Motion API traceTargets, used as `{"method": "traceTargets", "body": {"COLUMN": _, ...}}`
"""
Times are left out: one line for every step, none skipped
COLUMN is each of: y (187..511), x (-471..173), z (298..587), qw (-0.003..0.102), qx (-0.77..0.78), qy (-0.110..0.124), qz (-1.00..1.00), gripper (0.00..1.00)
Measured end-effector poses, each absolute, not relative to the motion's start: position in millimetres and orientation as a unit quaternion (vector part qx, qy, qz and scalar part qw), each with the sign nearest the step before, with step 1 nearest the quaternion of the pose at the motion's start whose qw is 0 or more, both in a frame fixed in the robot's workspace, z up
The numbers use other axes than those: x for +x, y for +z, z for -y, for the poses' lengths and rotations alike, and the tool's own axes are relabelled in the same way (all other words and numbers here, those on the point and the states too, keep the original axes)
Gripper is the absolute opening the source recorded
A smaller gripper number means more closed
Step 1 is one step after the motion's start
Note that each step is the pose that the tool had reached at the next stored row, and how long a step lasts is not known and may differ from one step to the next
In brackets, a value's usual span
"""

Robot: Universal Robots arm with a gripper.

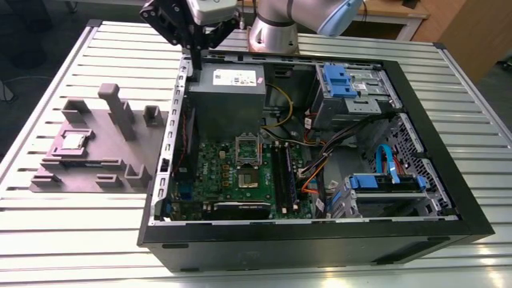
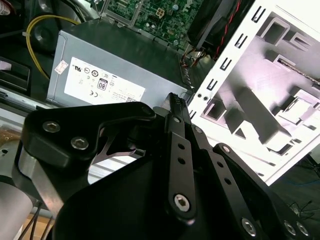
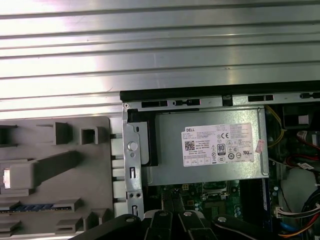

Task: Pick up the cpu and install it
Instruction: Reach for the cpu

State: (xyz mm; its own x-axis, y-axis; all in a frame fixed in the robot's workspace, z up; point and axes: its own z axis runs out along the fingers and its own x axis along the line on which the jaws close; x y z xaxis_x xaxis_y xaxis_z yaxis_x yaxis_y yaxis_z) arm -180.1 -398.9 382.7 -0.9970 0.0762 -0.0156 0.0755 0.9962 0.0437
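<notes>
Cpu [image 1: 74, 141] and gripper [image 1: 195, 51] are well apart, the chip lying flat in a shallow recess of the fixture while the gripper hangs over the far rim of the computer case [image 1: 320, 235]. The gripper's black fingers [image 2: 173, 102] run to one point in the exterior view. In the second wrist view they look pressed together with nothing pinched between them, though the links hide part of the tips.

Just below the gripper sits the grey power supply [image 1: 226, 90], its white label facing up. In the second wrist view the fingertips stand over the edge of that box, near the white perforated wall of the case.

Further into the open case lies the green motherboard [image 1: 216, 165], with the rectangular metal socket frame [image 1: 248, 150] near its middle. Toward the exterior view's right are drive bays with blue plastic parts [image 1: 340, 81], and a second blue-fronted bay [image 1: 385, 183] sits nearer the camera, with loose cables between them.

Outside the case, on the exterior view's left, the grey-purple fixture [image 1: 104, 171] rests on the slatted metal table [image 1: 80, 240], just beside the case wall. Upright posts and slots rise from it, and the cpu sits in its left part, silver top up. A bright patch at the edge of the first wrist view may be the same chip, but that cannot be told for sure
</notes>
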Motion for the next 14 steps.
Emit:
{"method": "traceTargets", "body": {"y": 382.6, "x": -180.3, "z": 398.9, "qw": 0.009, "qx": 0.038, "qy": 0.022, "qz": -0.999, "gripper": 0.1}}
{"method": "traceTargets", "body": {"y": 382.5, "x": -180.6, "z": 398.9, "qw": 0.009, "qx": 0.038, "qy": 0.022, "qz": -0.999, "gripper": 0.1}}
{"method": "traceTargets", "body": {"y": 382.5, "x": -180.8, "z": 398.9, "qw": 0.009, "qx": 0.038, "qy": 0.022, "qz": -0.999, "gripper": 0.1}}
{"method": "traceTargets", "body": {"y": 382.4, "x": -181.1, "z": 398.9, "qw": 0.008, "qx": 0.038, "qy": 0.022, "qz": -0.999, "gripper": 0.1}}
{"method": "traceTargets", "body": {"y": 382.4, "x": -181.4, "z": 398.9, "qw": 0.008, "qx": 0.038, "qy": 0.022, "qz": -0.999, "gripper": 0.1}}
{"method": "traceTargets", "body": {"y": 382.3, "x": -181.7, "z": 398.9, "qw": 0.008, "qx": 0.038, "qy": 0.022, "qz": -0.999, "gripper": 0.1}}
{"method": "traceTargets", "body": {"y": 382.2, "x": -181.9, "z": 398.9, "qw": 0.008, "qx": 0.038, "qy": 0.022, "qz": -0.999, "gripper": 0.1}}
{"method": "traceTargets", "body": {"y": 382.1, "x": -182.3, "z": 398.9, "qw": 0.008, "qx": 0.038, "qy": 0.022, "qz": -0.999, "gripper": 0.1}}
{"method": "traceTargets", "body": {"y": 382.1, "x": -182.5, "z": 398.9, "qw": 0.008, "qx": 0.038, "qy": 0.022, "qz": -0.999, "gripper": 0.1}}
{"method": "traceTargets", "body": {"y": 382.0, "x": -182.8, "z": 398.9, "qw": 0.008, "qx": 0.038, "qy": 0.022, "qz": -0.999, "gripper": 0.1}}
{"method": "traceTargets", "body": {"y": 381.9, "x": -183.1, "z": 398.9, "qw": 0.008, "qx": 0.038, "qy": 0.022, "qz": -0.999, "gripper": 0.1}}
{"method": "traceTargets", "body": {"y": 381.9, "x": -183.4, "z": 398.9, "qw": 0.008, "qx": 0.038, "qy": 0.022, "qz": -0.999, "gripper": 0.1}}
{"method": "traceTargets", "body": {"y": 381.8, "x": -183.7, "z": 398.9, "qw": 0.008, "qx": 0.038, "qy": 0.022, "qz": -0.999, "gripper": 0.1}}
{"method": "traceTargets", "body": {"y": 381.7, "x": -184.1, "z": 398.9, "qw": 0.008, "qx": 0.038, "qy": 0.022, "qz": -0.999, "gripper": 0.1}}
